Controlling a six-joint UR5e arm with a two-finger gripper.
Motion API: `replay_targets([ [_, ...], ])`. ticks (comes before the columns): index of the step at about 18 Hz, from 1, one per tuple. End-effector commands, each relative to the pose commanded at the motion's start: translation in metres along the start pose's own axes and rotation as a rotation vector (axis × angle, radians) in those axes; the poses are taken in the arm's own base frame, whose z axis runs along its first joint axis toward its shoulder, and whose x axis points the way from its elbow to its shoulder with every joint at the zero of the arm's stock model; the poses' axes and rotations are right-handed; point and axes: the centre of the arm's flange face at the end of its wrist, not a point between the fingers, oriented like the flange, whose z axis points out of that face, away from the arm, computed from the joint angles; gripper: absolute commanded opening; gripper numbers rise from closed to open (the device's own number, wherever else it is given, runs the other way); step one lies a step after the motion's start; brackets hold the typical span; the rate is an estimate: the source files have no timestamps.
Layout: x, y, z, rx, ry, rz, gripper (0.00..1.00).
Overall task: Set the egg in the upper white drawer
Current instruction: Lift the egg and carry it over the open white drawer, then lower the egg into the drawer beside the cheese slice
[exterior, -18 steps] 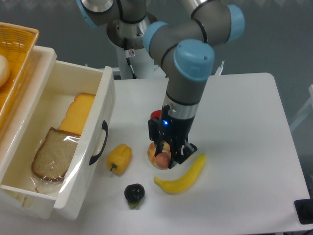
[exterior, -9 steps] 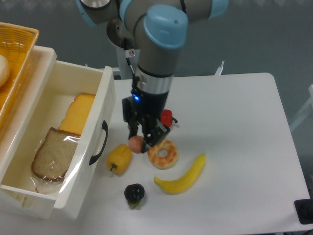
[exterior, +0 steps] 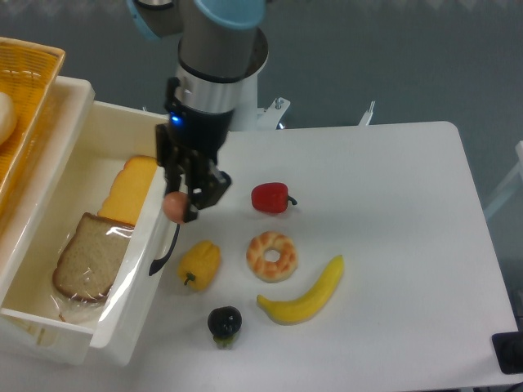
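Item 1, my gripper (exterior: 181, 204): jaws closed on the egg (exterior: 174, 206), which I hold in the air, clear of the table (exterior: 392, 212).

Item 2, the egg: salmon-brown, small, gripped at its sides. It hangs right over the front wall of the upper white drawer (exterior: 167, 220), just above the black handle (exterior: 170, 242), so it is at the rim and not yet clearly over the inside.

Item 3, drawer contents: 1 bread slice in clear wrap (exterior: 88, 260) and 1 orange cheese slice (exterior: 131, 189). Bare floor shows around them.

Item 4, left on the table: 1 red pepper (exterior: 270, 198), 1 ring donut (exterior: 271, 256), 1 yellow pepper (exterior: 199, 264), 1 banana (exterior: 305, 295), 1 dark round fruit (exterior: 224, 322). A wicker basket (exterior: 24, 98) stands beyond the drawer.

Risks, as I judge them:
- Letting go here could land the egg on the thick wall, from which it may roll back out toward the yellow pepper.
- Coming down too soon could knock my fingers on the rim or handle and push the drawer.
- The egg is smooth and oval, so a loose grip could let it slip out.
- Dropped from height, it could bounce off the wrapped bread.
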Motion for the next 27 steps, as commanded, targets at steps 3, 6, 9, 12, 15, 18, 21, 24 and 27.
replay_targets([
  [3,0.010,-0.011,0.005,0.004,0.013,0.021,0.16],
  [6,0.018,-0.018,0.010,0.000,0.031,0.038,0.16],
  [9,0.024,-0.022,0.017,-0.006,0.046,0.058,0.16],
  [12,0.029,-0.024,0.027,-0.014,0.065,0.101,0.16],
  [15,0.033,-0.019,0.036,-0.026,0.081,0.148,0.16],
  [18,0.041,-0.025,0.046,-0.043,0.097,0.201,0.16],
  [21,0.049,-0.029,0.060,-0.060,0.121,0.234,0.16],
  [24,0.055,-0.025,0.080,-0.090,0.156,0.264,0.16],
  [27,0.057,-0.024,0.088,-0.094,0.170,0.266,0.16],
])
